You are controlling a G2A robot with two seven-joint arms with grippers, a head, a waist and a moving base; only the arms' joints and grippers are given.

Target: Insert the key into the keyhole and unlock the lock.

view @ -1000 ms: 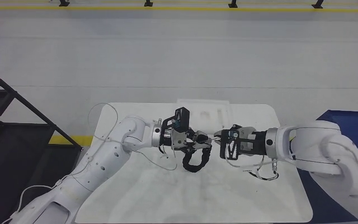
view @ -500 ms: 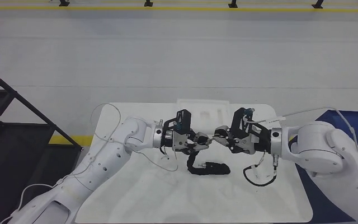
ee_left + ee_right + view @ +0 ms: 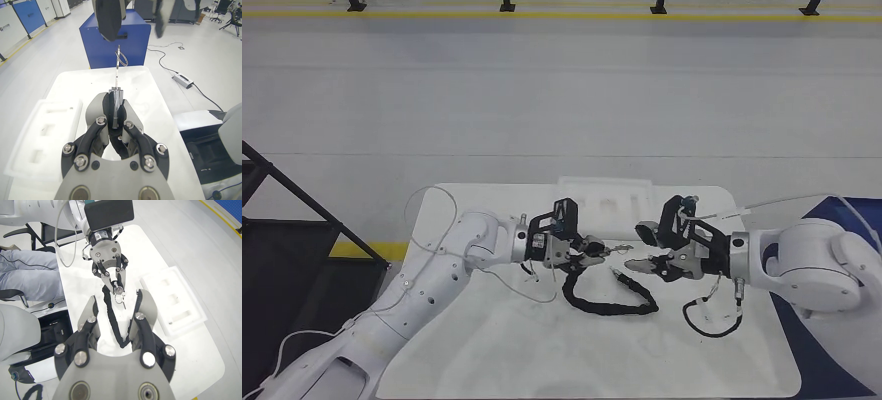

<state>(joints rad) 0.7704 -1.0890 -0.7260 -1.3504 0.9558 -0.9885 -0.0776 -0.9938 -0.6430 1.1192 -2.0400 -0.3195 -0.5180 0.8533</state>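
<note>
Left gripper point(image 3: 114, 101) pinches the lock point(image 3: 118, 95) over mid-table point(image 3: 151, 98); the key point(image 3: 117, 75) seems seated inside. Right gripper point(image 3: 117, 295) faces it, fingers spread, apart.

lock cylinder point(image 3: 117, 100): polished chrome metal, mirror-glossy
key point(image 3: 117, 76): bright bare metal, smooth
key ring point(image 3: 123, 59): thin shiny metal wire
cable point(image 3: 111, 315): black woven cloth sleeve, matt, rough
foam tray point(image 3: 20, 149): white foam, matt
table point(image 3: 151, 113): white, smooth, faint sheen
left gripper point(image 3: 114, 97): brushed grey metal, black matt pads
</note>
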